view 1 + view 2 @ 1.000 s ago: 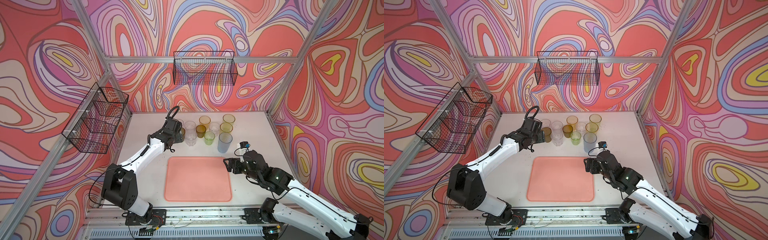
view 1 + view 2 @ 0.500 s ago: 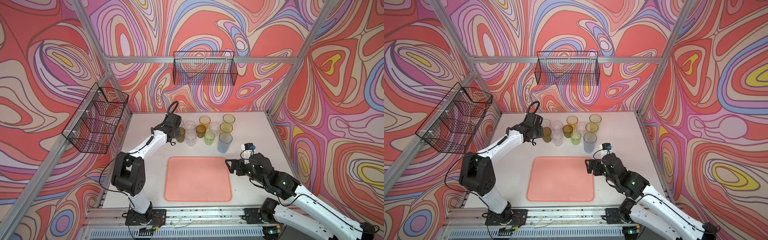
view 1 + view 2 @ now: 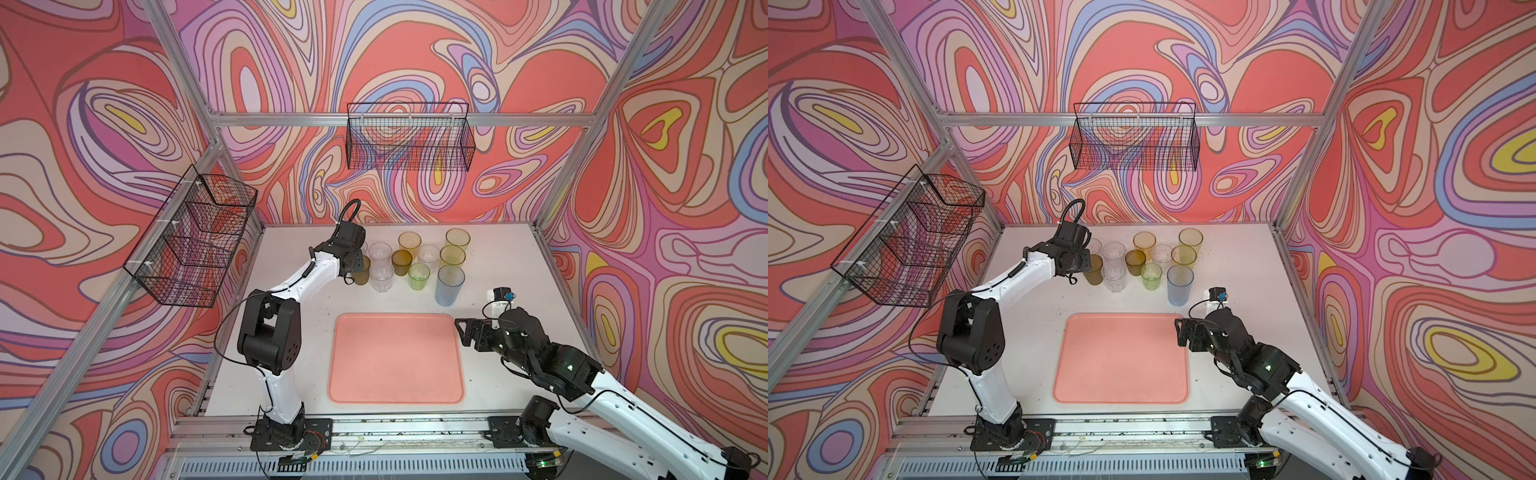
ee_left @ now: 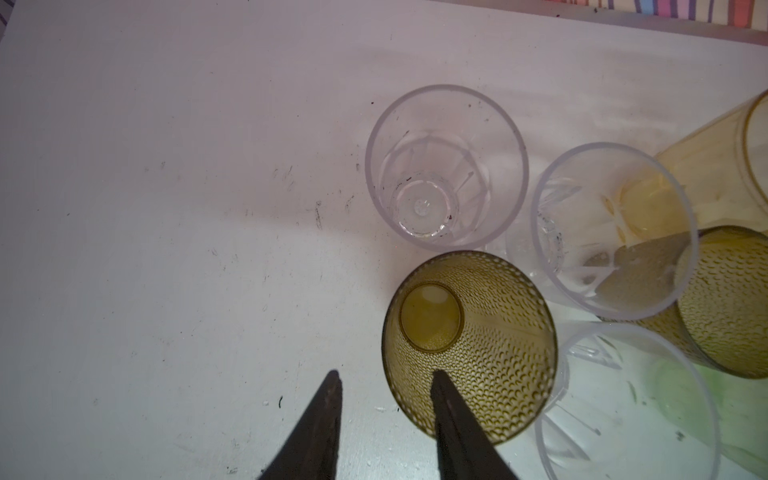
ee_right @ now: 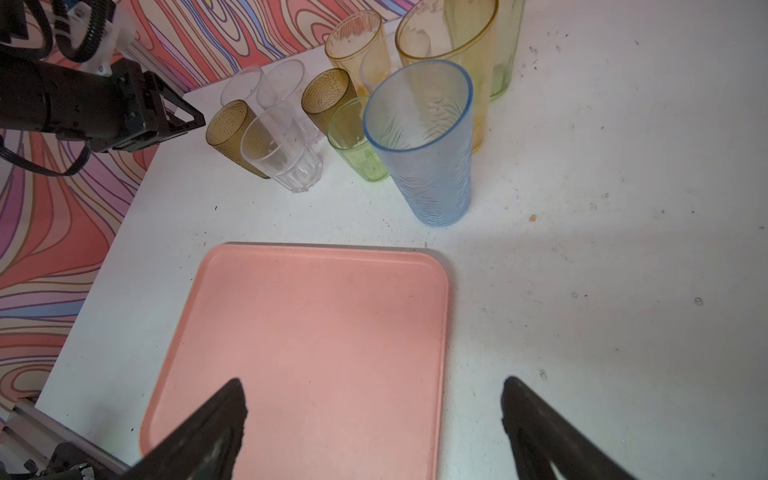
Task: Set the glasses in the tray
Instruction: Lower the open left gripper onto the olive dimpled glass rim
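I am looking down on a white table (image 3: pixel 498 257) with the salmon-pink tray (image 3: pixel 395 361) lying flat at its near middle. Beyond the tray's far edge the glasses (image 3: pixel 415 262) stand upright in a tight cluster on the table, the tall pale blue tumbler (image 3: pixel 449 284) nearest the tray. My right gripper (image 5: pixel 372 386) hangs at the tray's right edge, jaws spread wide and empty, while my left gripper (image 4: pixel 383 374) sits at the cluster's left end, jaws partly apart, both fingers still just short of the brown-amber tumbler's rim, not pinching it
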